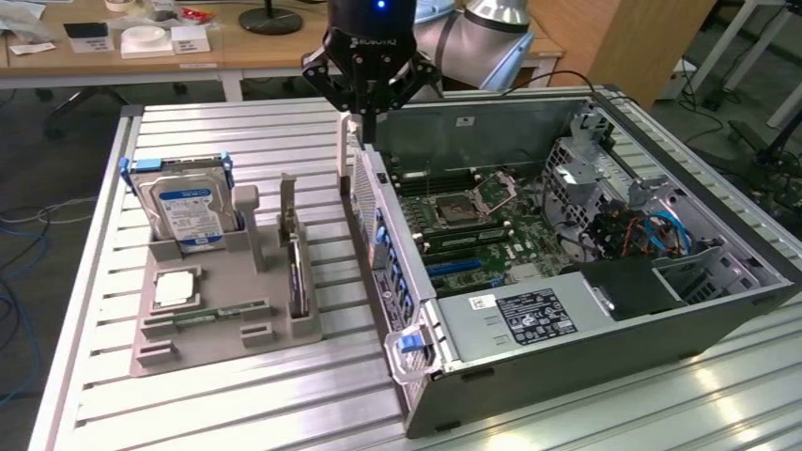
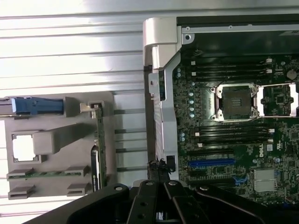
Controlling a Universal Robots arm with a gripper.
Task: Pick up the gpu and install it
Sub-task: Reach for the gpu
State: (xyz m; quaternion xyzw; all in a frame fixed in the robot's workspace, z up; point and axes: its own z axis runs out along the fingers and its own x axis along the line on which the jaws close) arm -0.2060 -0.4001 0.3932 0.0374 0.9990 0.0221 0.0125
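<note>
1 gpu (image 1: 297, 272) stands upright in the tray (image 1: 251, 282), centre-left; the pincer (image 1: 364, 117), narrow and empty, hovers upper centre over the case (image 1: 564, 348). Pickup unstarted; grasping needs wider jaws.

A ribbed metal bench (image 1: 225, 395) fills the lower part of the exterior view, with bright glare on its lower right corner. Along the upper left of that view runs a wooden desk (image 1: 251, 52) carrying white boxes (image 1: 145, 39) and a black round base (image 1: 272, 19). A wooden panel (image 1: 626, 38) stands at the upper right. Blue cables (image 1: 15, 310) lie on the grey floor (image 1: 38, 160) at the left edge.
</note>
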